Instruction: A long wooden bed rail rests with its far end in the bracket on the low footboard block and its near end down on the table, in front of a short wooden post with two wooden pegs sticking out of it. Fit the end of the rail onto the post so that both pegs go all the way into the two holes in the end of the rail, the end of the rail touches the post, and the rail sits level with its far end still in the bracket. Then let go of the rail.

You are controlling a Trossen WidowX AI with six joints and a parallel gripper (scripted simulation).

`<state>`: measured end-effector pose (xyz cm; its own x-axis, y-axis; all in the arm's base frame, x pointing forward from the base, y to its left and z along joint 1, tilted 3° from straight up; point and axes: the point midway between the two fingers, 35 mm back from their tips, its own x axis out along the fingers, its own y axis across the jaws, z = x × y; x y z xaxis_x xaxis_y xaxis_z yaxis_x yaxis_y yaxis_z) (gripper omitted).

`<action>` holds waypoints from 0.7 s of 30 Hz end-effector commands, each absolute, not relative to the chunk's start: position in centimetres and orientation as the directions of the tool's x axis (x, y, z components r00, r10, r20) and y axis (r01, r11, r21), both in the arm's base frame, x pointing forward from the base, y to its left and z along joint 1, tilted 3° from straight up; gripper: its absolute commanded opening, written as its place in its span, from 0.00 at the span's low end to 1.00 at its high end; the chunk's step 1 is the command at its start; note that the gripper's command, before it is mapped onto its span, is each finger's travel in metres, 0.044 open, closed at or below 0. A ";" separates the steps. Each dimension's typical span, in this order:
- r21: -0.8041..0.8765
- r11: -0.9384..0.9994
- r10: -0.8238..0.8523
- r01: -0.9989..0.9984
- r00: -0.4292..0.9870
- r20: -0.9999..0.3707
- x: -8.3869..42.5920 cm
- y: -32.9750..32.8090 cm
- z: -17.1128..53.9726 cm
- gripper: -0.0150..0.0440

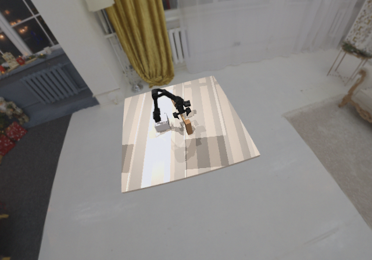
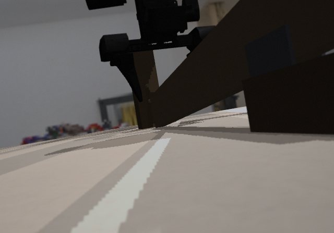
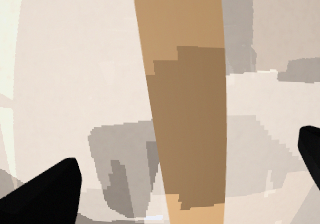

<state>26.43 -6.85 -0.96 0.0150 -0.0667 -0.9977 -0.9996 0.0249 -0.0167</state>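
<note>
The wooden rail (image 1: pixel 183 118) (image 2: pixel 199 76) (image 3: pixel 185 24) slopes from the bracket (image 2: pixel 269 51) on the footboard block (image 2: pixel 291 101) down to the table. Its near end rests on the table just in front of the post (image 1: pixel 188 127) (image 2: pixel 145 66). The upper peg (image 2: pixel 147 85) and lower peg (image 2: pixel 149 100) show as small bits between post and rail end; any gap there is too small to judge. My gripper (image 1: pixel 182 117) (image 2: pixel 167 94) (image 3: pixel 192 155) is open and empty, pointing down over the rail near the post, one finger each side. One fingertip is hidden behind the rail in the exterior view.
The arm's grey base (image 1: pixel 162 127) stands on the table (image 1: pixel 207 152) beside the rail and post. The arm (image 1: pixel 168 95) reaches over the rail and hides much of its far part in the top view. Shadows of the arm and gripper fall around the rail.
</note>
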 end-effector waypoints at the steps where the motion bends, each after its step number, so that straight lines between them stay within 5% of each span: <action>1: -0.019 0.023 -0.062 -1.000 0.017 -0.998 26.4 -6.8 -1.6 1.00; 15: -0.019 0.023 -0.062 -1.000 0.017 -0.998 26.2 -6.9 -3.6 1.00; 21: -0.019 0.023 -0.062 -1.000 0.017 -0.998 26.2 -6.9 -3.6 0.73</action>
<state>26.19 -6.95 -3.52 0.0137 -0.0663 -0.9977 -0.9995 0.0286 -0.0157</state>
